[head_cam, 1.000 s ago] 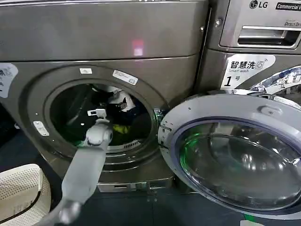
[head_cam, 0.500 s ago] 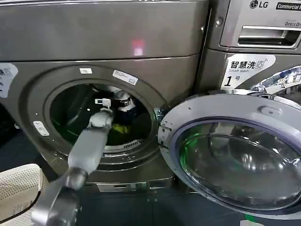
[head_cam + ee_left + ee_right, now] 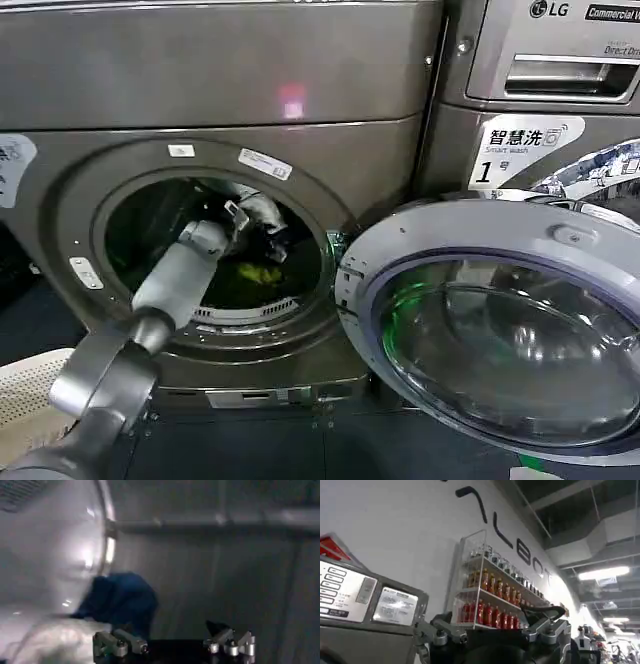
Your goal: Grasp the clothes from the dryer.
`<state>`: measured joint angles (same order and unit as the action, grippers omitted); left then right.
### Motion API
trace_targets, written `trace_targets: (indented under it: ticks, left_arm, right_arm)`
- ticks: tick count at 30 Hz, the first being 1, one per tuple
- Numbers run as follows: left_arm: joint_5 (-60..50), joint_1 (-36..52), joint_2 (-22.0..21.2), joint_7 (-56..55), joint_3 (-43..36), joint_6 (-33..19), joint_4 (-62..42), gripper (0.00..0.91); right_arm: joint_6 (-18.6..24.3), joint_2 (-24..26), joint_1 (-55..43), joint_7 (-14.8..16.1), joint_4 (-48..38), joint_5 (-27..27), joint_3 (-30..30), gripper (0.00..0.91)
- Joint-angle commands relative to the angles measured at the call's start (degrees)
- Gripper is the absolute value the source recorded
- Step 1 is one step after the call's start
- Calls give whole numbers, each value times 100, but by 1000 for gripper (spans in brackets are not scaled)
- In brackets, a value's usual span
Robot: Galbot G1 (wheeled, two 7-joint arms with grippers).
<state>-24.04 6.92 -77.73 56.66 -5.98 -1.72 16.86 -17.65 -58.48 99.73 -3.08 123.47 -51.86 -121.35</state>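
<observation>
Left gripper (image 3: 240,215), fingers spread, reaches inside the dryer (image 3: 60,200) at centre-left, near dark-blue clothes (image 3: 120,600).

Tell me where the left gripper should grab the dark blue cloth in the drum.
Probably its raised, bunched top: the dark blue cloth stands up from the pale laundry, ahead and to the left of the open left gripper's centre, so go in and to the left from the dryer opening.

Left arm (image 3: 165,290) reaching into open dryer (image 3: 220,110), hand (image 3: 238,213) among clothes (image 3: 262,240), door (image 3: 500,325) swung open
</observation>
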Motion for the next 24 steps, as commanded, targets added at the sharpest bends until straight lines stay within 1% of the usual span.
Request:
trace_targets:
  ticks: [1,9,14,15,16,18,19,21,24]
  left_arm:
    - [-1962,206,-4,701,-321,-323,-108,907]
    - [-2664,87,-158,255,-451,-107,-238,907]
    - [-2682,43,-224,154,-476,-67,-332,907]
    - [-2681,29,-231,144,-481,-75,-346,887]
    - [-2679,25,-237,137,-481,-68,-361,557]
    - [-2656,-1,-239,84,-482,-64,-385,228]
    - [-2655,-12,-243,70,-483,-65,-399,159]
    - [-2650,-38,-255,47,-497,-60,-417,80]
    - [-2456,-25,-263,65,-496,-44,-430,0]
  right_arm:
    - [-3,-25,-1,2,28,26,23,907]
    - [0,-32,2,19,13,34,-1,907]
    - [10,-46,-6,29,15,49,19,907]
    - [12,-43,-6,29,13,49,16,907]
    - [13,-39,-5,31,9,49,11,907]
    - [15,-36,-2,31,6,50,10,907]
    - [15,-34,-3,31,6,49,10,907]
    - [17,-35,-3,30,3,48,12,907]
    - [17,-34,-11,30,0,49,20,907]
